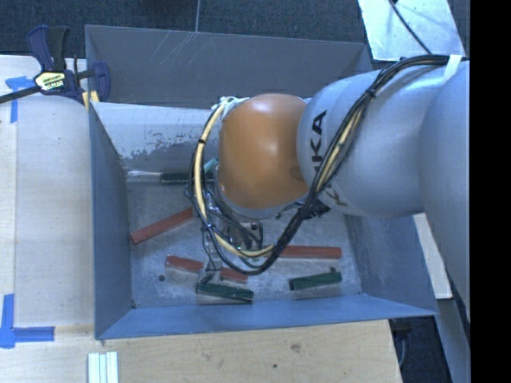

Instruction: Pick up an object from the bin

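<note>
**Tool (214, 275) low among sticks at the front of the grey metal bin (112, 214)**

Beneath the arm's orange wrist cover (259, 150) and looping cables (275, 238), the tool hangs close over a short red-brown flat bar (188, 264) and a dark green flat bar (226, 292), which lie just beside each other near the bin's front wall. Whether the tool is apart or together cannot be told, and nothing is seen clamped in it. The two bars lie so close that a grasp could catch both, or nip one by its end and let it swing free on lifting. The nearby wall also crowds the approach. Farther out, a longer red-brown bar (162, 227) to the left and a red-brown (313, 252) and green pair (315, 280) to the right lie well apart.
</note>
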Robot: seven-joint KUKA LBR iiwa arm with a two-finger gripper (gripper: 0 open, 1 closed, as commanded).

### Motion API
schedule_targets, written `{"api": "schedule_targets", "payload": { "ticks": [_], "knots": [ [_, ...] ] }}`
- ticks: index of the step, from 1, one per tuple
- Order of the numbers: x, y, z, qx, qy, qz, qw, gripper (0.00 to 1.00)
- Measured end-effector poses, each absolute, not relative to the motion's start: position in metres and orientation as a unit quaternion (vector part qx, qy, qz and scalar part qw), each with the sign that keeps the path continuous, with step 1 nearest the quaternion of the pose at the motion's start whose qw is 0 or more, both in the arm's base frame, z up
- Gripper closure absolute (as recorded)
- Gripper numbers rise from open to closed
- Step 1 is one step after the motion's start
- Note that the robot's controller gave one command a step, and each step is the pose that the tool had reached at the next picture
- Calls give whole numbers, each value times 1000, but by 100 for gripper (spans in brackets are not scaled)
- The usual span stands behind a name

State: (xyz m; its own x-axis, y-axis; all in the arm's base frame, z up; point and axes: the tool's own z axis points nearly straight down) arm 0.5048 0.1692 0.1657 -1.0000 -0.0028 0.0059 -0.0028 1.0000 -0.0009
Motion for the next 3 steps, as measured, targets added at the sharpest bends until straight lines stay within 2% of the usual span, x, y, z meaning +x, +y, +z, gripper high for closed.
{"api": "schedule_targets", "payload": {
  "ticks": [1,2,3],
  "knots": [
    [510,176,67,-109,-994,1,2,0],
    [512,176,71,-109,-994,-1,-1,100],
    [540,155,252,-116,-993,-2,-5,100]
  ]
}}
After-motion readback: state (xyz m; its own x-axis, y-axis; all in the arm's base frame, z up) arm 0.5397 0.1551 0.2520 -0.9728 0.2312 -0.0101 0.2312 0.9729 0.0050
